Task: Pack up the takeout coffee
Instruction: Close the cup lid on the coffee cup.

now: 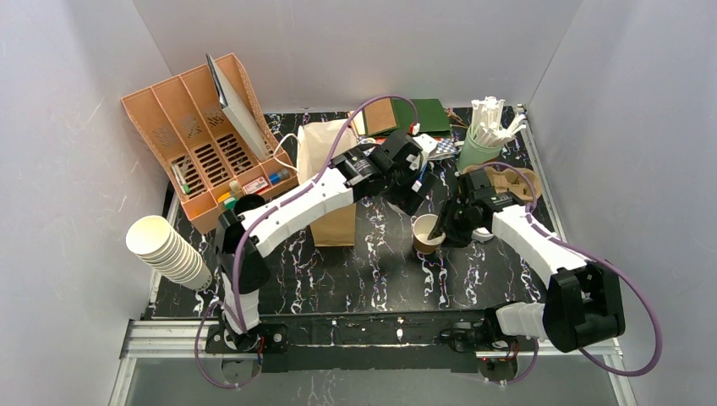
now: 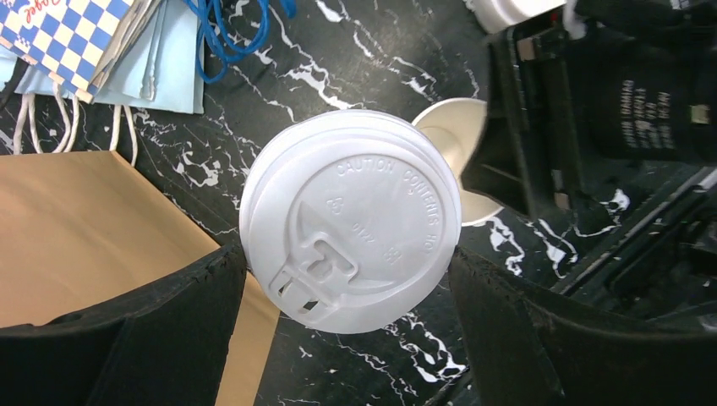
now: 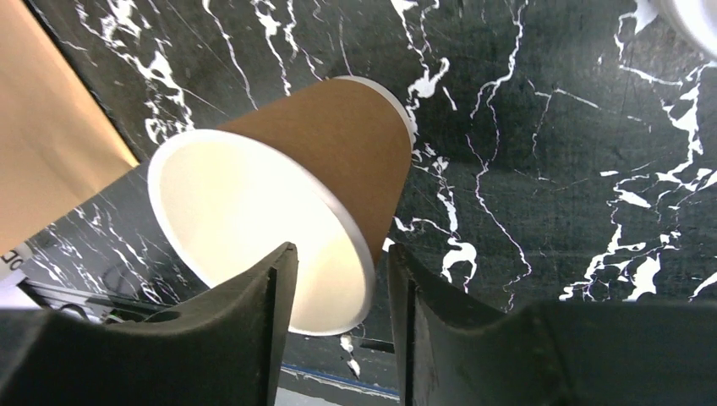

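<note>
— So, where's the coffee?
— The cup (image 3: 338, 135) stands open mid-desk (image 3: 550, 169), near the paper bag (image 2: 84, 228). My right hand (image 3: 338, 254) straddles its rim, one finger inside and one outside; I can't tell if it pinches.
— And the lid (image 2: 363, 203)?
— My left hand (image 2: 348, 258) clamps it by the edges, above the cup, offset toward the bag.
— Your plan?
— I'd centre it level over the rim. That inside finger would block seating, so I'd steady the cup from outside, then press evenly.
</note>
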Controlling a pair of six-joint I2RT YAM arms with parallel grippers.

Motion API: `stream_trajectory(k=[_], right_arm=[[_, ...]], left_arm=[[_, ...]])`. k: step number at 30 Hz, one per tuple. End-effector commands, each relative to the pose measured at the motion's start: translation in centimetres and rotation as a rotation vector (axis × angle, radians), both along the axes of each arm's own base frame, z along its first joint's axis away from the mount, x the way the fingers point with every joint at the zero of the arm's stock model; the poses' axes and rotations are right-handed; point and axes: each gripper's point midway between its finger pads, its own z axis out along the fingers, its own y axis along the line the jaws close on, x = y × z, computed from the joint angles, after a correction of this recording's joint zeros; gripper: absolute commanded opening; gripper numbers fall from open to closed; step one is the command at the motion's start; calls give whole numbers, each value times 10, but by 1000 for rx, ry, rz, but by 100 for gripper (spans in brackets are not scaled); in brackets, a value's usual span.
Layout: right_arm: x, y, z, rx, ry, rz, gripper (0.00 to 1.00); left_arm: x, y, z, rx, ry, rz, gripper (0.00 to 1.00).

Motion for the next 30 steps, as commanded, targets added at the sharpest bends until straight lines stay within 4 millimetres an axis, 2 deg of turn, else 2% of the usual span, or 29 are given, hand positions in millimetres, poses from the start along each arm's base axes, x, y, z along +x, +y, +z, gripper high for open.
stream_trajectory(k=[1, 5, 8, 10, 15, 19, 24, 30], right_arm=[[26, 7, 33, 30, -111, -15, 56], [26, 4, 55, 32, -168, -13, 71], [24, -4, 69, 9, -212, -31, 78], [21, -15, 78, -37, -231, -56, 86], [24, -50, 88, -172, -259, -148, 95], [32, -64, 90, -150, -251, -178, 98], [40, -53, 104, -13, -319, -143, 97], [36, -62, 97, -1, -297, -179, 97]], left_arm=[[-12, 1, 14, -62, 24, -13, 85], [-12, -5, 10, -77, 36, -27, 84], [-11, -9, 9, -87, 36, -36, 84], [-11, -14, 7, -97, 41, -46, 84], [-13, -28, -4, -121, 76, -73, 82], [-18, -39, -13, -120, 89, -106, 81], [-26, -49, -28, -93, 101, -141, 81], [-38, -58, -46, -60, 117, -177, 81]])
